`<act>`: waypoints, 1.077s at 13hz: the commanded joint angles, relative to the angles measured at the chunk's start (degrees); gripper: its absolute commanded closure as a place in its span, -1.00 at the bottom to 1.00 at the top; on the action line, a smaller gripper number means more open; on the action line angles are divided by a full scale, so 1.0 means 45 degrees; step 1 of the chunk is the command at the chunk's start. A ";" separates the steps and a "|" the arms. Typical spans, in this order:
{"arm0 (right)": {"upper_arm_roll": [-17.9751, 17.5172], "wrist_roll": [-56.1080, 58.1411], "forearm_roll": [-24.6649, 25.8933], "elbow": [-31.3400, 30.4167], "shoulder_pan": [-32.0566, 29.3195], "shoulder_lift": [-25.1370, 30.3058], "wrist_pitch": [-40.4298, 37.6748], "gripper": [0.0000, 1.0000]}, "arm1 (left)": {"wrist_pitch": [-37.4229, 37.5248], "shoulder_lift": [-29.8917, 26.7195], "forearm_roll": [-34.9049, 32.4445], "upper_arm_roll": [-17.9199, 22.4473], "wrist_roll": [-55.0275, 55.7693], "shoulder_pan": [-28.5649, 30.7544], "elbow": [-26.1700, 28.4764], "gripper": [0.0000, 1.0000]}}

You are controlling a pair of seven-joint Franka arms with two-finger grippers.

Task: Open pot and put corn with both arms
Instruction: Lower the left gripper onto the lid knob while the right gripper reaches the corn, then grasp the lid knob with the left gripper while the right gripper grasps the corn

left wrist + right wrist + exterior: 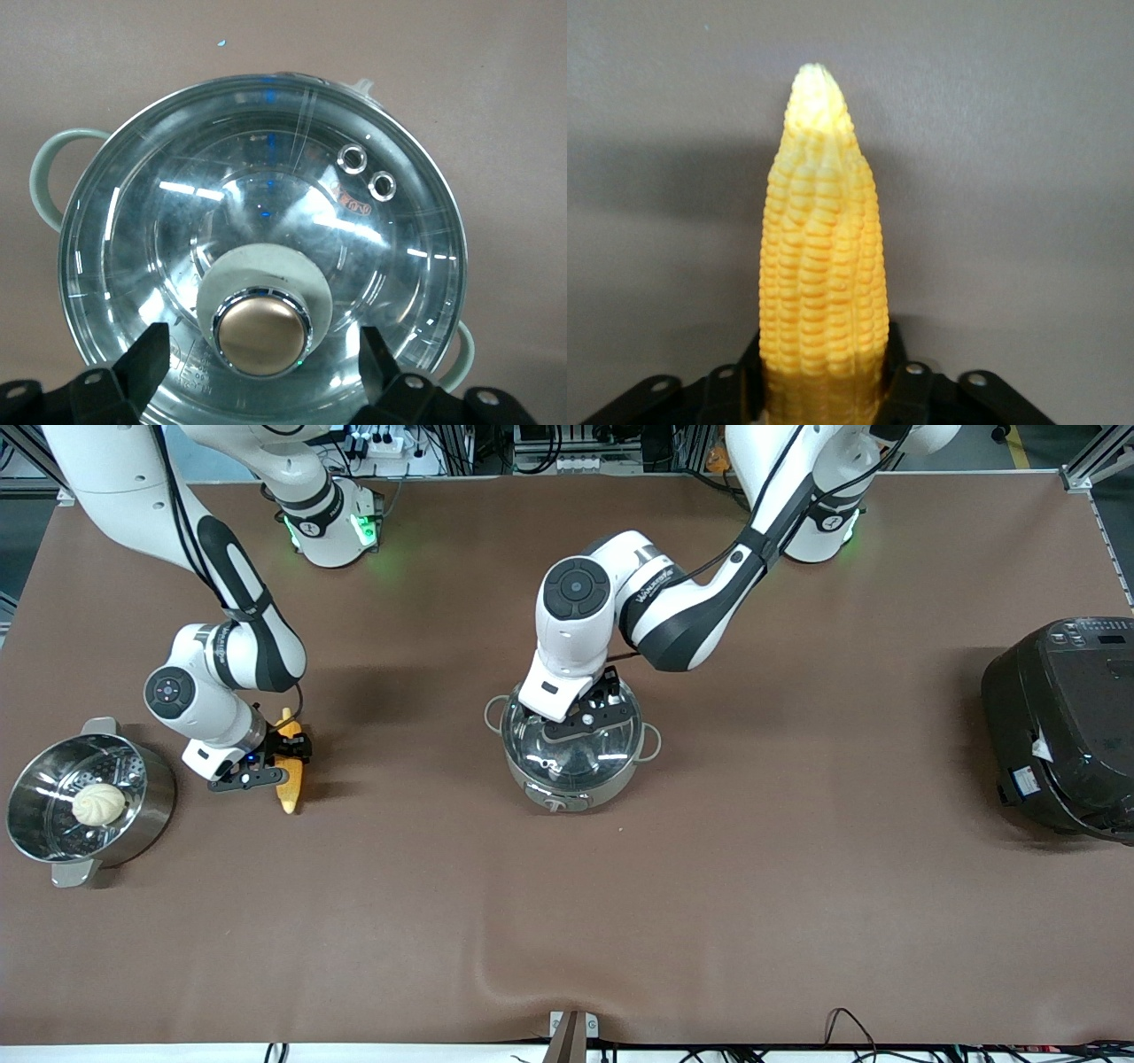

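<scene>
The steel pot (574, 786) stands mid-table with its glass lid (576, 748) on. My left gripper (595, 710) is open just above the lid. In the left wrist view its fingers (151, 351) stand on either side of the copper knob (262, 334), with gaps on both sides, and the left gripper (263, 350) holds nothing. The lid (266, 195) and a loop handle (49, 168) show there. My right gripper (276, 760) is closing on the thick end of the corn (290, 775), low at the table, toward the right arm's end. In the right wrist view, the corn (819, 248) points away from the right gripper (824, 376).
A steel pot with a perforated insert (159, 784) holds a pale bun (97, 803) at the right arm's end of the table, close beside the corn. A big black cooker (1063, 726) stands at the left arm's end. Brown cloth (567, 921) covers the table.
</scene>
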State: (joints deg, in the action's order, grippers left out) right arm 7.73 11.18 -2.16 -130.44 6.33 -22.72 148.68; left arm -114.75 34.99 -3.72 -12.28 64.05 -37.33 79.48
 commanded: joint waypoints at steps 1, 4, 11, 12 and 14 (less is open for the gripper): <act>-0.0098 -0.0493 -0.0085 0.0177 0.0116 0.0867 -0.1238 1.00 | 0.0090 0.0134 -0.0462 -0.0026 0.0317 -0.0044 -0.0261 -0.86; -0.0117 -0.0764 -0.0086 0.2666 0.0486 0.1436 -0.5345 1.00 | 0.0090 0.0173 -0.0598 -0.0006 0.0297 -0.0044 -0.0261 -0.64; -0.0098 -0.3381 -0.1492 0.6330 0.2245 0.1241 -0.8157 1.00 | -0.0027 0.0505 -0.0619 0.0381 0.0258 -0.0101 -0.0300 -0.51; -0.0098 -0.3500 -0.1492 0.6331 0.2343 0.1241 -0.8157 1.00 | -0.0028 0.0486 -0.0619 0.0404 0.0258 -0.0121 -0.0300 -0.44; -0.0098 -0.3559 -0.1511 0.6331 0.2363 0.1241 -0.8157 1.00 | -0.0008 0.0466 -0.0599 0.0423 0.0239 -0.0102 -0.0300 -0.04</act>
State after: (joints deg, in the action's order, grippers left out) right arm 6.95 -3.92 -7.95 -103.64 16.80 -16.13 112.80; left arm -115.08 36.58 -4.82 -10.81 64.05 -37.31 79.41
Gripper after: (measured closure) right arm 0.661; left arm 0.269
